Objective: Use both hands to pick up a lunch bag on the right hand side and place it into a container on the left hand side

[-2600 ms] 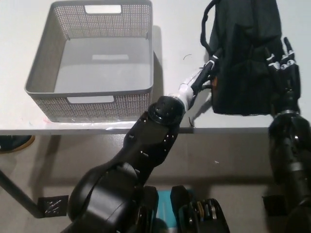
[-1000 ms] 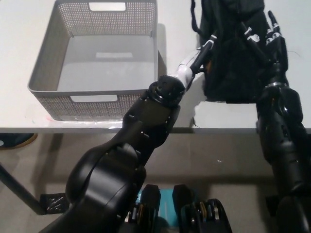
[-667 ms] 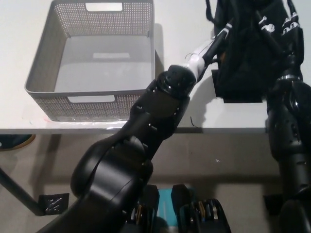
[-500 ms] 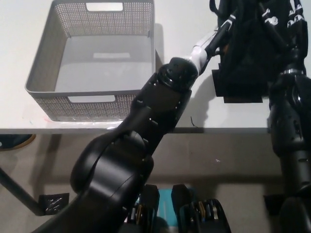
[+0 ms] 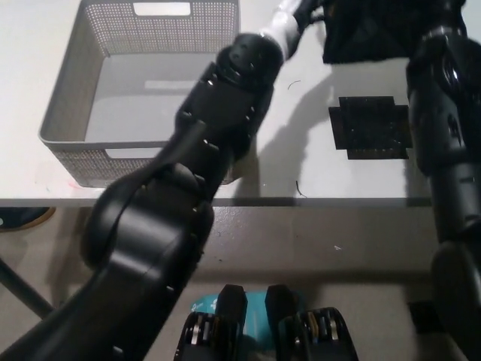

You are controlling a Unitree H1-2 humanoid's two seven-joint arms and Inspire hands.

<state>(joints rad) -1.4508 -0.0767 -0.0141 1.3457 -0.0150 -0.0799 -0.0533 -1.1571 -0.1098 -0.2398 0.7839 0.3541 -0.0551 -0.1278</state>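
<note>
The black lunch bag [image 5: 376, 30] hangs clear of the table at the top right, its upper part cut off by the picture's edge. My left hand [image 5: 301, 10] presses against the bag's left side, with only its white wrist and a little of the hand showing. My black right arm [image 5: 443, 98] rises along the bag's right side, and its hand is beyond the top edge. The grey perforated container [image 5: 64, 105] stands empty on the table at the left. My left arm crosses over its near right corner.
A black square patch [image 5: 372, 128] lies on the white table [image 5: 301, 173] below the raised bag. The table's front edge runs across the middle of the picture, with floor below it.
Both arms have gone up and forward, carrying the bag off the table towards the top of the picture. The black patch under it is now uncovered. The left arm now overlaps the container's corner.
</note>
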